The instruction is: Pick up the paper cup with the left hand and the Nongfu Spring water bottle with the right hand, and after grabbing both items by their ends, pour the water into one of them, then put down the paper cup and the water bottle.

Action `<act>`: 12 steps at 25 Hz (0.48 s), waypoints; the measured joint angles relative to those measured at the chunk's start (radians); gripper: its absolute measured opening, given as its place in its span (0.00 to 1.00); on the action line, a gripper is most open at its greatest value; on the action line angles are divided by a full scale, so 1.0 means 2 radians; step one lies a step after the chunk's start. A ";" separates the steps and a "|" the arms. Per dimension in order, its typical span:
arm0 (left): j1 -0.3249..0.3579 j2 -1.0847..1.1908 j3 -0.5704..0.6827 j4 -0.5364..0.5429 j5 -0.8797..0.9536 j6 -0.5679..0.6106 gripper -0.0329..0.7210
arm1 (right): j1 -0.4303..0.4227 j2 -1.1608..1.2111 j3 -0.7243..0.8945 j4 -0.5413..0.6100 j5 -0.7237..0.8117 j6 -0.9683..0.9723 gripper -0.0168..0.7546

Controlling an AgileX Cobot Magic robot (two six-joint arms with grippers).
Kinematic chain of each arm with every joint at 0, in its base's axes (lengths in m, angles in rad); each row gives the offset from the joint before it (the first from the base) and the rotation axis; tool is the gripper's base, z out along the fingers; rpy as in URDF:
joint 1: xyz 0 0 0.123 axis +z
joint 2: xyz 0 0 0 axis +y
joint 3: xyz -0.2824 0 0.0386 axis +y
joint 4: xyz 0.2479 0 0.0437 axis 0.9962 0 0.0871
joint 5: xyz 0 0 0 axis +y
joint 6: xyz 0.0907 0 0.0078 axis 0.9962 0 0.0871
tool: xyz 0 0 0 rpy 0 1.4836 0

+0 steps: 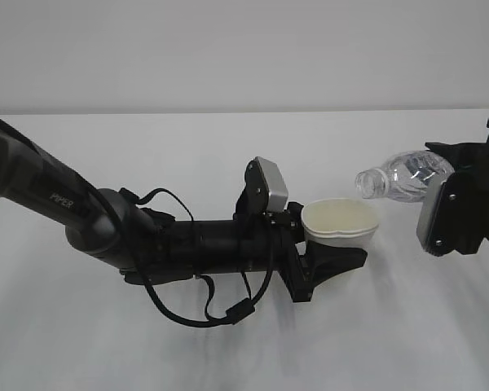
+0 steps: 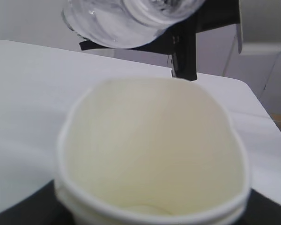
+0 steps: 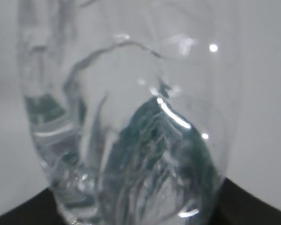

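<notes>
Above the table, left jaws grasp the squeezed paper cup [image 1: 340,220]; right jaws grasp the tipped bottle [image 1: 403,174].

You're looking at a matt, cream paper cup [image 1: 340,221], smooth inside, beside a clear, glossy ribbed plastic bottle [image 1: 403,176]. The arm [image 1: 106,220] is showing matt black casing; the table [image 1: 147,147] is looking smooth, matt white.

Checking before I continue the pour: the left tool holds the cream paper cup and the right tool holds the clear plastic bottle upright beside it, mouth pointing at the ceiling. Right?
Not quite. The clear plastic bottle is not upright: the exterior view shows it tipped nearly on its side, mouth pointing toward the cream paper cup. The rest stands: the left tool holds the cup, the right tool the bottle.
</notes>
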 joint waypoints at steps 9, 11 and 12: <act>0.000 0.000 0.000 0.006 0.000 -0.001 0.62 | 0.000 0.000 -0.003 0.000 0.000 -0.019 0.51; 0.000 0.000 0.000 0.006 0.000 -0.001 0.62 | 0.000 0.000 -0.004 0.000 0.000 -0.021 0.51; 0.000 0.000 0.000 0.007 0.000 -0.001 0.62 | 0.000 0.000 -0.005 0.000 0.000 -0.023 0.51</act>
